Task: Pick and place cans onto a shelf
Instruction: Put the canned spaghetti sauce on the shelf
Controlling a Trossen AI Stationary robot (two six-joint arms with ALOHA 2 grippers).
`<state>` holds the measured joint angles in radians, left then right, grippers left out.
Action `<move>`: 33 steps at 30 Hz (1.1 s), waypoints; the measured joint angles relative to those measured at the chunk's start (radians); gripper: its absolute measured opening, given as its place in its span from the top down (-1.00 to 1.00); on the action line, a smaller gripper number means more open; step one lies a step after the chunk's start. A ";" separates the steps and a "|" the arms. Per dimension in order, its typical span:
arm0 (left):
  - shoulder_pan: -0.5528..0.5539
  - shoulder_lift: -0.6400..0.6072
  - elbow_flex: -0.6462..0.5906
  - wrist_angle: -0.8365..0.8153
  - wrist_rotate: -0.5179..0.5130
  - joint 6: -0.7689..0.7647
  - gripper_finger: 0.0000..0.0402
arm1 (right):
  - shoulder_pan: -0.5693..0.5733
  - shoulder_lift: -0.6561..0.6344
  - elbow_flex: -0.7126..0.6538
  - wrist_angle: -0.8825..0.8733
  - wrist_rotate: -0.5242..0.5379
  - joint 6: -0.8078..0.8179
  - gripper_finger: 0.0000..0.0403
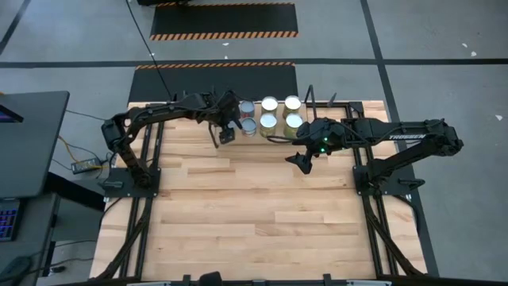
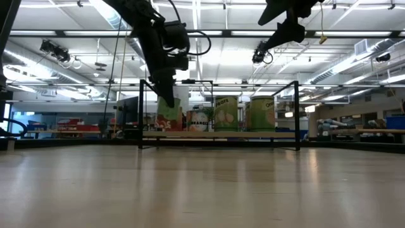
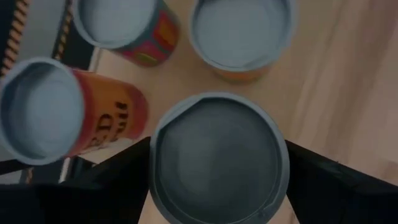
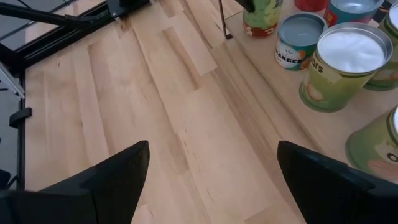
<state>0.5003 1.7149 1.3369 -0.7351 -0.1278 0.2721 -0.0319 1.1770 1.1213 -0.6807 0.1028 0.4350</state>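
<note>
The shelf (image 2: 278,133) is a low light-wood board with black wire end frames at the table's far edge. Several cans (image 1: 270,113) stand on it, silvery tops up. At the shelf's left end my left gripper (image 1: 227,129) comes down over one more can (image 3: 217,155), which has a green and red label (image 2: 169,115); it is shut on that can. My right gripper (image 4: 211,174) hangs open and holds nothing, high above the table in front of the shelf's right half (image 1: 302,161). My left gripper pinches the can's round side wall between its two fingers (image 3: 134,168), one on each side just under the top rim (image 3: 281,155). The fingers slant steeply down from above. The can stands upright, its bottom at the shelf board or just above it; I cannot tell which.
An orange-red can (image 3: 43,109) and two more cans (image 3: 242,31) stand close beside the held one. The black wire frame (image 2: 140,114) rises at the shelf's left end, right by my left gripper. Bare wooden tabletop (image 1: 262,214) spreads toward the near edge.
</note>
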 joint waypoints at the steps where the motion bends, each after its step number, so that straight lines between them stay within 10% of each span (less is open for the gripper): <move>1: 0.000 0.000 -0.001 0.008 -0.012 -0.004 -0.58 | 0.000 0.000 0.000 0.000 0.000 -0.004 -0.80; 33: 0.007 0.027 0.000 0.002 0.002 -0.076 -0.59 | 0.002 0.000 0.001 0.022 -0.010 -0.046 -0.80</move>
<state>0.5076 1.7420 1.3369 -0.7332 -0.1257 0.1962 -0.0297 1.1770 1.1221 -0.6586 0.0933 0.3889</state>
